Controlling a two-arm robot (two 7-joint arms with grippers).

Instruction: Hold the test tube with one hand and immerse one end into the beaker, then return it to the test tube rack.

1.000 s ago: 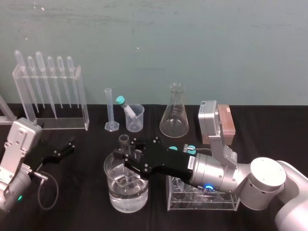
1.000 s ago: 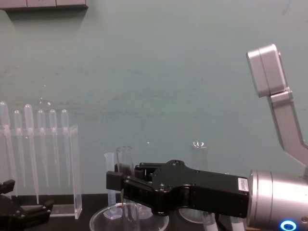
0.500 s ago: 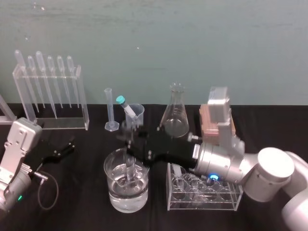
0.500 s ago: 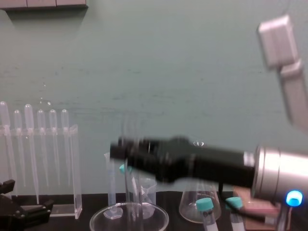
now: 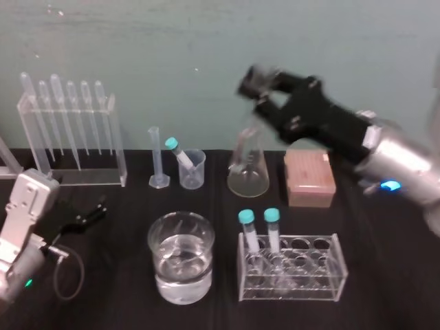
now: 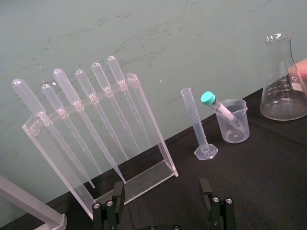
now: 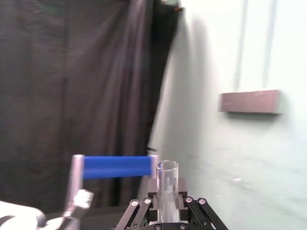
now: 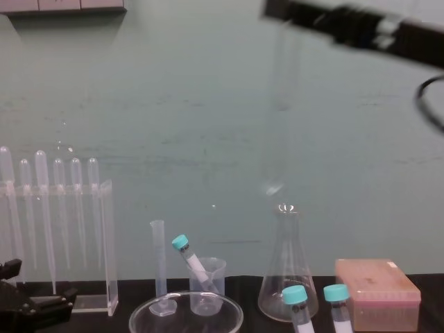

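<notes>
Head camera looks down on the tabletop (image 5: 130, 206); chest camera sits low, facing the far wall (image 8: 173, 139). Both catch the conical flask (image 5: 248, 168). Wrist cameras ride close behind the left hand (image 6: 162, 194) and right hand (image 7: 168, 199).

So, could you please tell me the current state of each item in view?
Test tube: held in the right gripper, high above the table.
Beaker: partly filled with clear liquid, nothing dipped in it.
Test tube rack: holds two teal-capped tubes.
Left gripper: open, parked low on the left.
</notes>
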